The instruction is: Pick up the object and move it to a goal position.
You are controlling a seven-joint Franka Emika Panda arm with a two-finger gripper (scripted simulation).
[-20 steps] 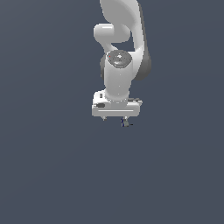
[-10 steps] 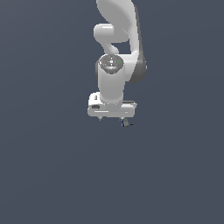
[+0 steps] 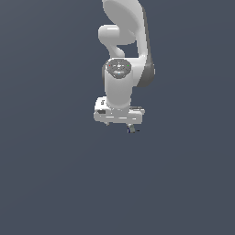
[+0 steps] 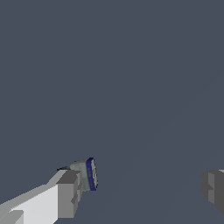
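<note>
The object (image 4: 90, 174) is a tiny grey piece with a dark navy-blue edge. It sits right at the tip of one grey finger pad (image 4: 69, 192); I cannot tell whether it touches the pad. The other finger (image 4: 213, 186) stands far across a wide gap, so the gripper (image 4: 144, 183) is open with nothing between its fingers. In the exterior view the object (image 3: 132, 130) shows as a dark speck just below the white hand, toward that view's right, and the gripper (image 3: 121, 123) points down beneath the arm.
The white arm (image 3: 123, 55) rises from the hand to the top of the exterior view. A plain dark grey-blue surface (image 3: 55, 183) fills both views, with no other objects or edges showing.
The wrist and hand have shifted slightly toward the exterior view's left and lowered a little. The dark speck under the hand has stayed in the same place.
</note>
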